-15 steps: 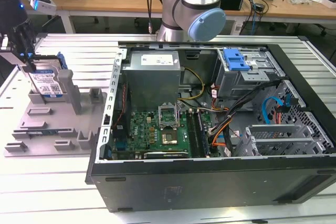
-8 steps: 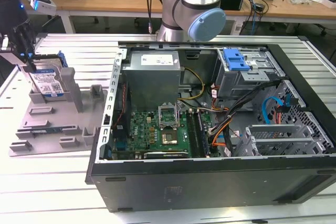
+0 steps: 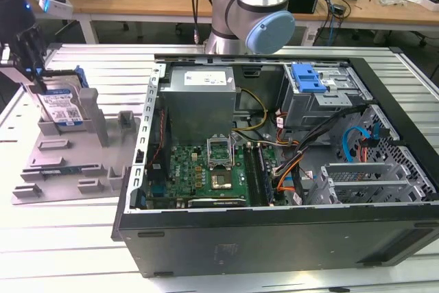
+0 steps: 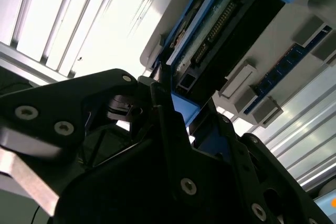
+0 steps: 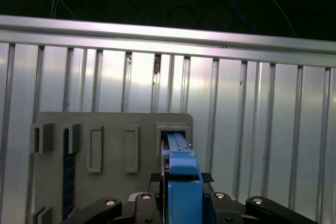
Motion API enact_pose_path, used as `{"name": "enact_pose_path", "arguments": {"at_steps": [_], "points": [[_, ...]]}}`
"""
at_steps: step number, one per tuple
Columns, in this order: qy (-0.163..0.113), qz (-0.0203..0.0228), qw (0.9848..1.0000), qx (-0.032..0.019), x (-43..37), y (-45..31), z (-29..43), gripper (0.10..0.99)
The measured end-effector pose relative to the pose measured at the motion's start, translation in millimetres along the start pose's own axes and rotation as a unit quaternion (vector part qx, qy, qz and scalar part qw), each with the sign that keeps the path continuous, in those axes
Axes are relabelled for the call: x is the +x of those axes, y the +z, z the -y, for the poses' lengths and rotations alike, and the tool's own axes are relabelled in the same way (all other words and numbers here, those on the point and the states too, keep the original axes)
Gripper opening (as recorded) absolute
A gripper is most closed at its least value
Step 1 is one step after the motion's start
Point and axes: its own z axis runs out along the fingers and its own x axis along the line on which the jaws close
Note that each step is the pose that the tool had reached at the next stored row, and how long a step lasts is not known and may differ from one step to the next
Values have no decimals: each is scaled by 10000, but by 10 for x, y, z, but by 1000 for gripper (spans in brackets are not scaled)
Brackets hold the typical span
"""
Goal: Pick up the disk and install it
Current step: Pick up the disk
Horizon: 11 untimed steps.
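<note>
The disk (image 3: 62,104) stands on edge in a slot of the grey holder stand (image 3: 68,166) at the exterior view's left; its white-and-blue label faces the camera and a blue carrier rail frames it. My gripper (image 3: 34,73) reaches down onto its top edge from above. In the first wrist view the blue rail (image 5: 184,174) runs between the black fingers (image 5: 212,196), which sit tight against both of its sides. The second wrist view shows the fingertips clamped on the blue rail (image 4: 185,107) with the disk's connector edge (image 4: 218,30) beyond. The disk rests in the stand.
An open computer case (image 3: 274,238) lies on the slatted metal table (image 3: 62,238) to the stand's right, with a grey power-supply box (image 3: 199,101), a motherboard (image 3: 206,173), cables and a blue-topped drive cage (image 3: 306,78). The arm's base (image 3: 254,12) rises behind the case.
</note>
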Motion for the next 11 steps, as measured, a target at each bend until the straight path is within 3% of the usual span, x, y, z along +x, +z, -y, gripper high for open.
{"name": "enact_pose_path", "arguments": {"at_steps": [11], "points": [[0,0,10000,0,0,-119,-3,369]]}}
